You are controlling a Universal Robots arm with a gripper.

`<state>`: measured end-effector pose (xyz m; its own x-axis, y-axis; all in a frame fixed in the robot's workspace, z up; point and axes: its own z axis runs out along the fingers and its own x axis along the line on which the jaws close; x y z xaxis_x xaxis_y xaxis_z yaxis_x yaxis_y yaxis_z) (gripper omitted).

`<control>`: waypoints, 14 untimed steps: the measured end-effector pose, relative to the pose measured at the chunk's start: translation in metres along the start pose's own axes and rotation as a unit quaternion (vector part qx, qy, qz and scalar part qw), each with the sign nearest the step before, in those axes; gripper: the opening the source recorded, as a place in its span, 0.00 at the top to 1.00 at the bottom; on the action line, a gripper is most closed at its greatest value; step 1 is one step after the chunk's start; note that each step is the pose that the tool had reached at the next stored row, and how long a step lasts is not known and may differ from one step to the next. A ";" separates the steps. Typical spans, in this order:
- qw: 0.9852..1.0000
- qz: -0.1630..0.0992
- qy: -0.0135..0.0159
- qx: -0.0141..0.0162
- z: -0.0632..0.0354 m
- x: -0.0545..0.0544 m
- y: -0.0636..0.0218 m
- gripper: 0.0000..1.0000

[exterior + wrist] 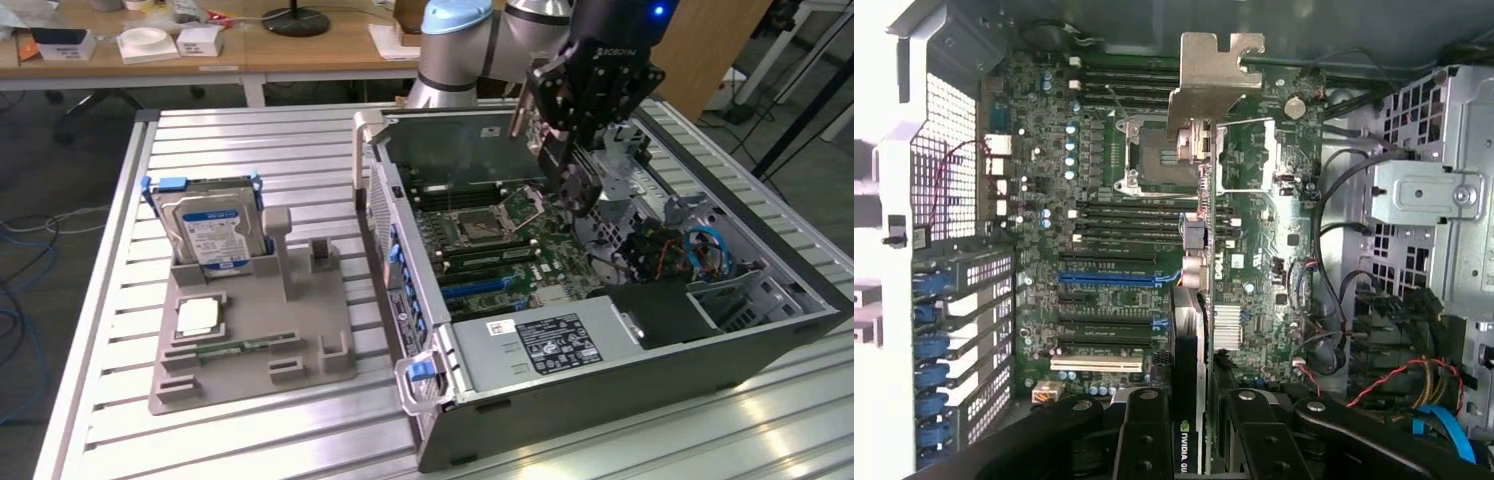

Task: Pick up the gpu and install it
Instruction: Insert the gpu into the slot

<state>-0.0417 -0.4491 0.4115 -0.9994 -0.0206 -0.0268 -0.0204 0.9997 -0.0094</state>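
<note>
My claw [1199, 432] is clamped on the gpu [1199, 290], holding it edge-on above the motherboard [1044, 160] inside the open computer case [587, 385]. If the gpu goes down tilted or beside its slot, its edge could scrape parts, or its bracket [1216, 80] could jam.

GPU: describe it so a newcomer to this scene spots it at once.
Find the open computer case on the slatted table, with the arm's tool over its green motherboard. The gpu is the thin dark card clamped edge-on in that tool, a pale metal bracket at its far end. Unlike the boxy silver hard drive in the grey holder, it is flat and held aloft.
</note>
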 end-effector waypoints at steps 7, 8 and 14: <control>1.000 -0.030 0.000 -0.001 0.0000 0.000 0.0000 0.74; 0.999 -0.034 0.000 -0.001 0.0000 0.000 0.0000 0.74; 0.998 -0.061 -0.001 -0.002 0.0000 0.000 0.0000 0.74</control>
<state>-0.0417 -0.4491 0.4116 -0.9894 -0.1427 -0.0267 -0.1425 0.9898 -0.0095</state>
